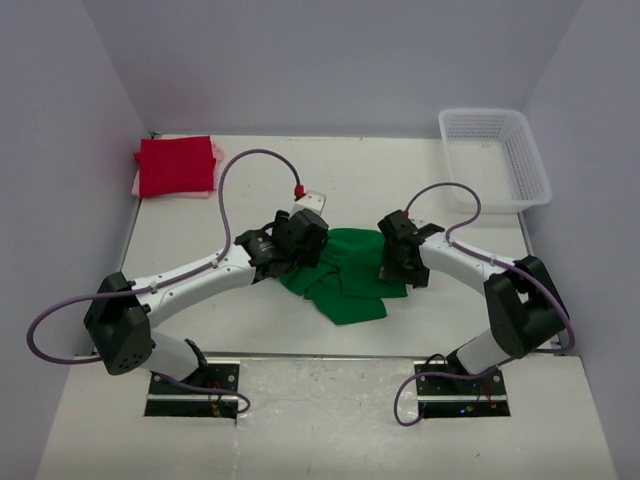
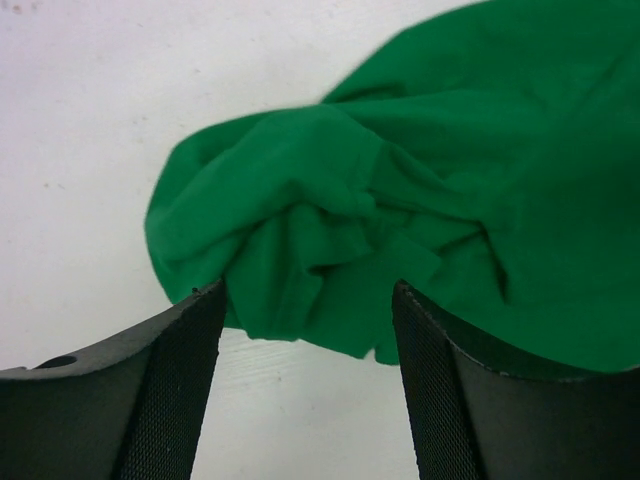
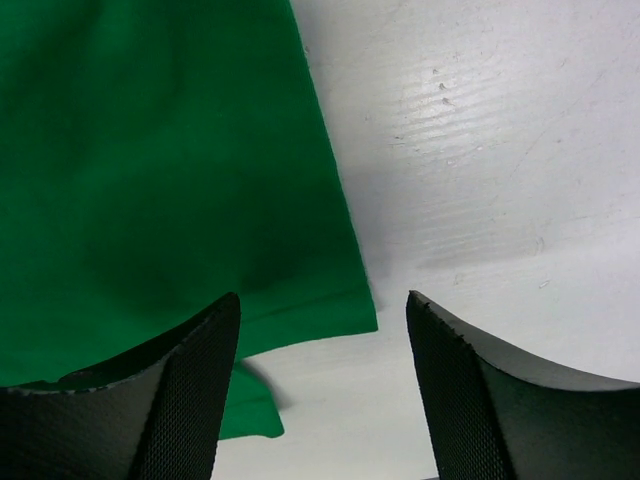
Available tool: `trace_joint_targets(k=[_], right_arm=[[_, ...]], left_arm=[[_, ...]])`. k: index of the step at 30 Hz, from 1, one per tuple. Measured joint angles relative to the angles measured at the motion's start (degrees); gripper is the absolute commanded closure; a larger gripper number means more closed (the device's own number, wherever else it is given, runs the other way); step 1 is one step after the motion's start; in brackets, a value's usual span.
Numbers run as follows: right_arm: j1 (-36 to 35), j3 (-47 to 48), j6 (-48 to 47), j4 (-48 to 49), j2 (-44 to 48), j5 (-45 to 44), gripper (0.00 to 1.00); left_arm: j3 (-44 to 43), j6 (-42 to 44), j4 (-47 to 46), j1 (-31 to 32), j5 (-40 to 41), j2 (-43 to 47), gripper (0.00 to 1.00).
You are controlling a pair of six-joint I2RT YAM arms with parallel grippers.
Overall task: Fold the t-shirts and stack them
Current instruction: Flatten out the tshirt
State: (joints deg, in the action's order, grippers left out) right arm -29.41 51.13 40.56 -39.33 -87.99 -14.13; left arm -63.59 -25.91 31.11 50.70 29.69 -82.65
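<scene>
A bright green t-shirt lies crumpled in the middle of the table between my two arms. My left gripper hovers at its left edge. In the left wrist view this gripper is open, and a bunched fold of the green t-shirt lies just beyond its fingertips, untouched. My right gripper is at the shirt's right edge. It is open over a flat hem corner of the green t-shirt. A folded red t-shirt rests on a pale pink t-shirt at the far left.
A white plastic mesh basket stands at the far right corner. Grey walls close in the white table on the left, back and right. Purple cables loop over both arms.
</scene>
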Motion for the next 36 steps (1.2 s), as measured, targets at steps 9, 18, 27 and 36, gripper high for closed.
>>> trace_joint_targets(k=[9, 18, 27, 36], right_arm=[[0.0, -3.17, 2.58, 0.09, 0.09, 0.35, 0.41], [0.0, -3.23, 3.96, 0.72, -0.15, 1.53, 0.58], [-0.04, -3.52, 5.33, 1.46, -0.11, 2.82, 0.97], [-0.24, -3.54, 5.49, 1.11, 0.31, 2.84, 1.0]], left_arm=[[1.64, -0.02, -0.24, 4.33, -2.6, 0.22, 0.32], [1.77, 0.0, -0.28, 4.57, -2.82, 3.69, 0.32], [3.08, 0.17, -0.5, 4.59, -4.46, 4.81, 0.35], [5.35, 0.61, -4.13, 6.1, -9.27, 0.98, 0.33]])
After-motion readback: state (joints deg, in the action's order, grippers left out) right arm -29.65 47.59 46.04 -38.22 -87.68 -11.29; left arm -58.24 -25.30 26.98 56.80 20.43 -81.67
